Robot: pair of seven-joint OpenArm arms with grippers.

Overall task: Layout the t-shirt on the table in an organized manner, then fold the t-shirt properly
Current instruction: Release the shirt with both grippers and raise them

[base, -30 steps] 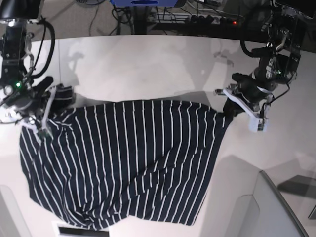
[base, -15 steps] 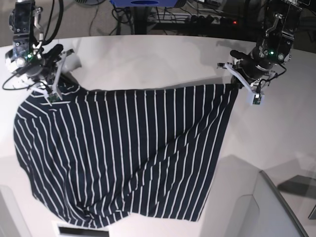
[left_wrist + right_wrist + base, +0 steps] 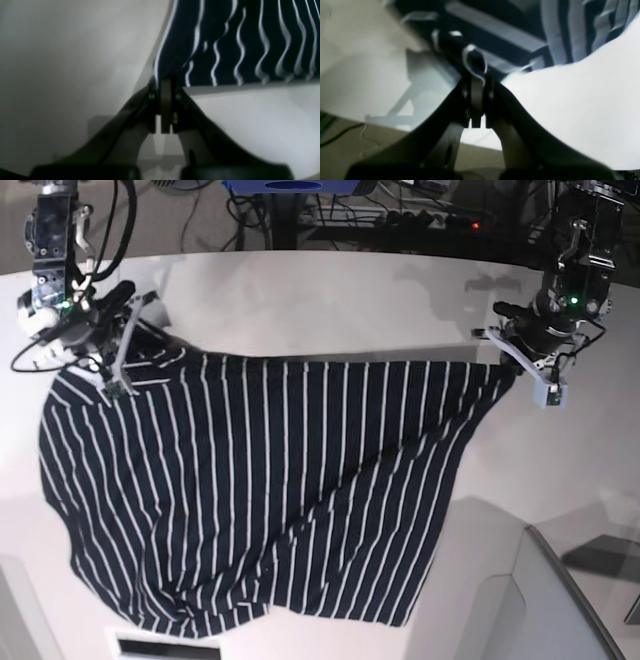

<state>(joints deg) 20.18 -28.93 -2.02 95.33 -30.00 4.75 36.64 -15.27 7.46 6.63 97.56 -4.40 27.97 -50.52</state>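
The dark navy t-shirt (image 3: pixel 270 490) with thin white stripes is stretched between both arms over the white table (image 3: pixel 320 300), its lower part lying on the tabletop. My left gripper (image 3: pixel 515 367), at the base view's right, is shut on the shirt's right top corner (image 3: pixel 175 70). My right gripper (image 3: pixel 128 350), at the base view's left, is shut on the left top corner, where a bunched fold of t-shirt (image 3: pixel 473 62) sticks out of the closed jaws. The top edge runs nearly straight between the two grippers.
A grey-white panel (image 3: pixel 500 590) lies at the front right to the right of the shirt's lower corner. Cables and a power strip (image 3: pixel 420 220) sit on the floor behind the table's far edge. A small black block (image 3: pixel 160 645) is at the front edge.
Both grippers moved toward the table's far edge, the left one also further right, pulling the shirt's top edge taut and wider. The fabric hangs flatter and more spread than a second ago.
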